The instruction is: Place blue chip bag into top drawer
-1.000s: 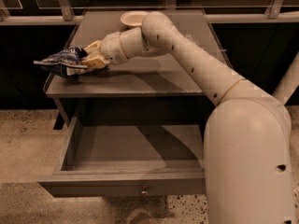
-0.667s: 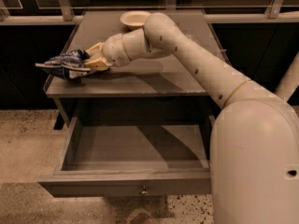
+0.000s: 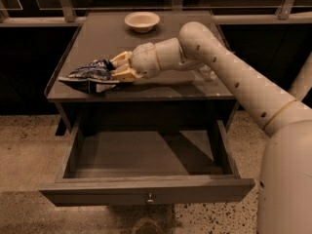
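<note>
The blue chip bag [image 3: 90, 76], dark blue foil with white patches, is held at the front left of the table top [image 3: 102, 38], just above its surface. My gripper [image 3: 116, 70] is shut on the bag's right end, with my arm reaching in from the right. The top drawer [image 3: 146, 195] stands pulled open below the table, empty inside, with its small round knob [image 3: 150, 197] at the middle of the front panel. The bag is above and behind the drawer's left half.
A cream bowl [image 3: 142, 21] sits at the back centre of the table. A clear object [image 3: 207, 72] partly shows behind my arm on the right. A metal rail [image 3: 243, 18] runs behind the table. Speckled floor [image 3: 24, 145] surrounds the drawer.
My gripper and the bag have shifted slightly forward and right along the table's front left; the bag stays gripped. The drawer has not moved.
</note>
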You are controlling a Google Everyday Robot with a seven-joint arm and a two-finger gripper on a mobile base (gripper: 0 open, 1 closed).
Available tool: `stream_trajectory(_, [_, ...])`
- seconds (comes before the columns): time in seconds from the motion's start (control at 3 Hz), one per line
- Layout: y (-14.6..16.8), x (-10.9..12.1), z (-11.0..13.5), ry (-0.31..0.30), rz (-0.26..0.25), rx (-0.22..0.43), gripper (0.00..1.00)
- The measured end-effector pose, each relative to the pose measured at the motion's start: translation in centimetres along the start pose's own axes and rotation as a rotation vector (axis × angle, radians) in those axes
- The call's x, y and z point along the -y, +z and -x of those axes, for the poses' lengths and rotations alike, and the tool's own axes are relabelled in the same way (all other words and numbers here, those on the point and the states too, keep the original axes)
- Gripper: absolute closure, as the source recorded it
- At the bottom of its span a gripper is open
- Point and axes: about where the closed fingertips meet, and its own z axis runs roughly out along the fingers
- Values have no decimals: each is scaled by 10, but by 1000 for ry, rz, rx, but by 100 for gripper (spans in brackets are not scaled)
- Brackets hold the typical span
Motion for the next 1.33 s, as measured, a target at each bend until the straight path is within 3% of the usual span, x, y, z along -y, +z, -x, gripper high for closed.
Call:
stream_trajectory(0.67, [-59,-68,5,-24,-114,11,100])
stream_trajectory(1.33, [-69,-133,20,22,-268,-67,100])
